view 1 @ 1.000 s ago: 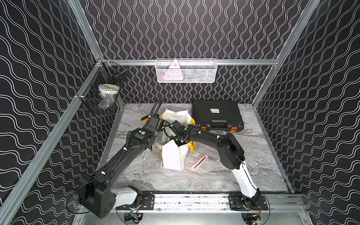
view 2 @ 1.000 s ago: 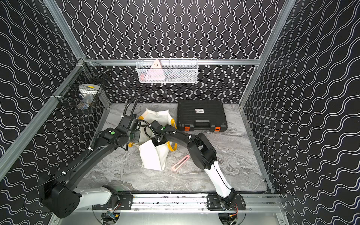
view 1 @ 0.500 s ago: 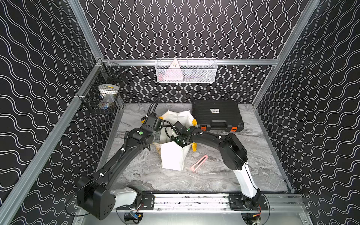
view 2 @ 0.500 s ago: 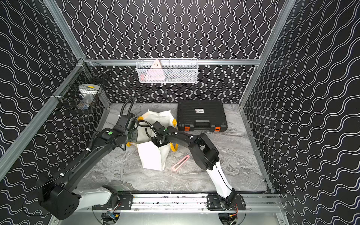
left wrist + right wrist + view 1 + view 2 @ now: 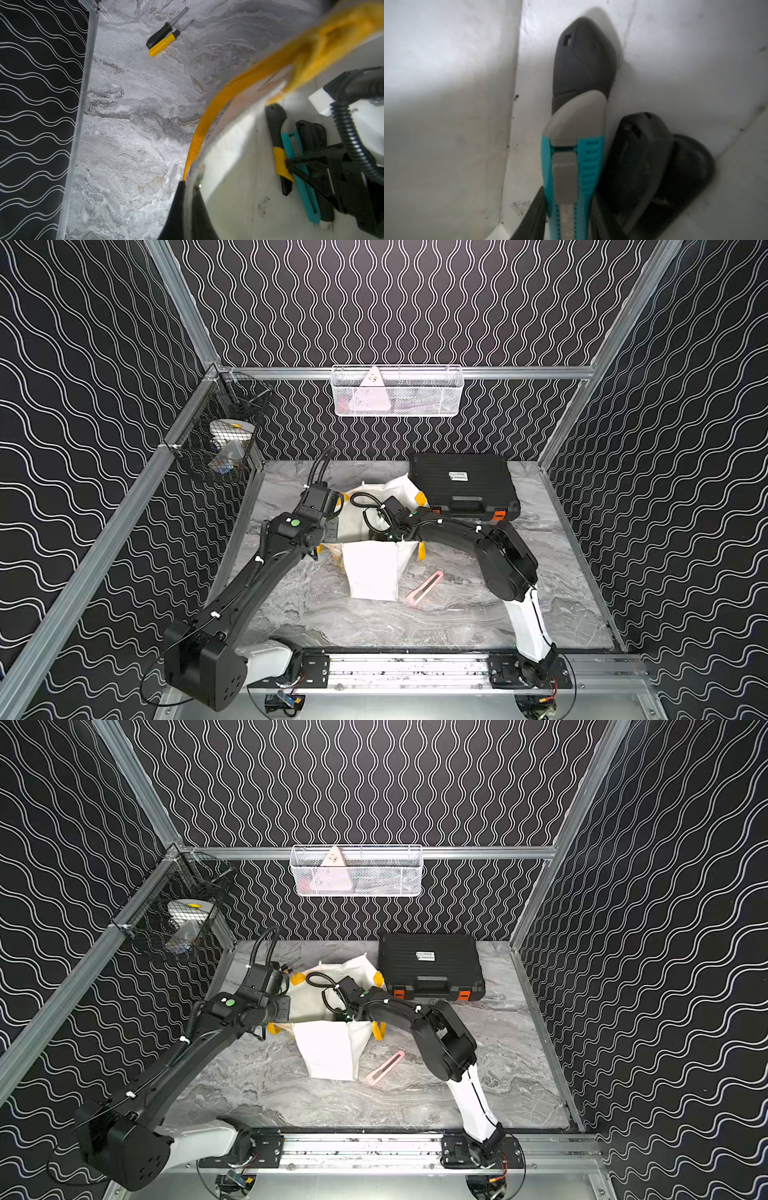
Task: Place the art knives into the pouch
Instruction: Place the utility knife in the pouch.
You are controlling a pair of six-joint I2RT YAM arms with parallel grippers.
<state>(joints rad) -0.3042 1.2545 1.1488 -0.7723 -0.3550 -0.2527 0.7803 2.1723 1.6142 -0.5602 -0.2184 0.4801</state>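
left jaws pinch pouch [image 5: 372, 572] rim; right jaws grip teal art knife [image 5: 571, 166] inside pouch; black case [image 5: 461, 485] label unreadable

Inside the pouch [image 5: 370, 572], a white wall stands close on the left side of the right gripper's [image 5: 566, 228] fingers; the teal art knife [image 5: 571, 166] fills the gap between them. A black tool [image 5: 583, 62] lies just past the fingertips, a second dark tool [image 5: 654, 162] beside them. Beyond the left gripper's [image 5: 188, 193] fingers, bare table [image 5: 135, 135] lies open, two screwdrivers [image 5: 164, 39] well ahead.
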